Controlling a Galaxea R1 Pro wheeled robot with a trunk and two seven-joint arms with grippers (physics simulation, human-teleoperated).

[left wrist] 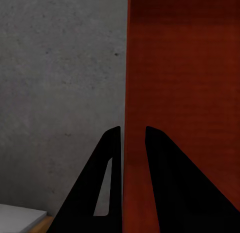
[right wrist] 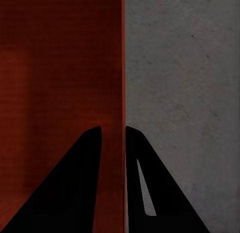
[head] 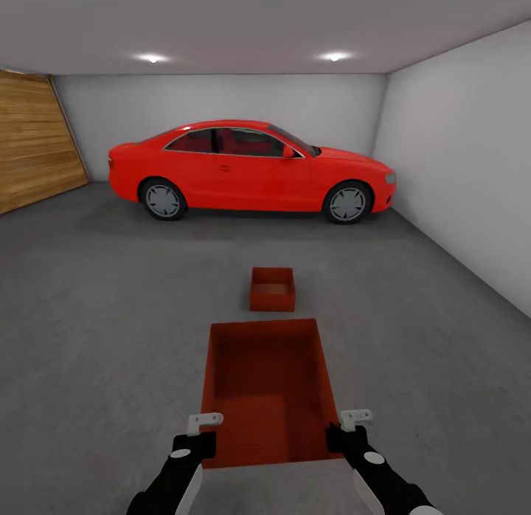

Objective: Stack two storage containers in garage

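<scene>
We're in the garage: red car (head: 251,168) parked side-on across the far end, white walls (head: 464,175), wooden door panel (head: 33,146) at far left, two ceiling lights (head: 151,58) on. Open grey concrete floor (head: 96,338) between us and the car; the only thing in the path is the second container (head: 272,289), sitting on the floor straight ahead, well short of the car. It's a small rust-red open-top box, upright, nothing inside. The near container (head: 265,389) is the same rust-red open bin, flat plain bottom, slightly flared walls, held level out front above the floor. Left hand (head: 198,435) is clamped on its left wall near the close corner, one finger (left wrist: 155,183) inside, one outside. Right hand (head: 346,430) clamps the right wall (right wrist: 121,68) the same way. Both grips straddle the thin wall edge in the wrist views.
</scene>
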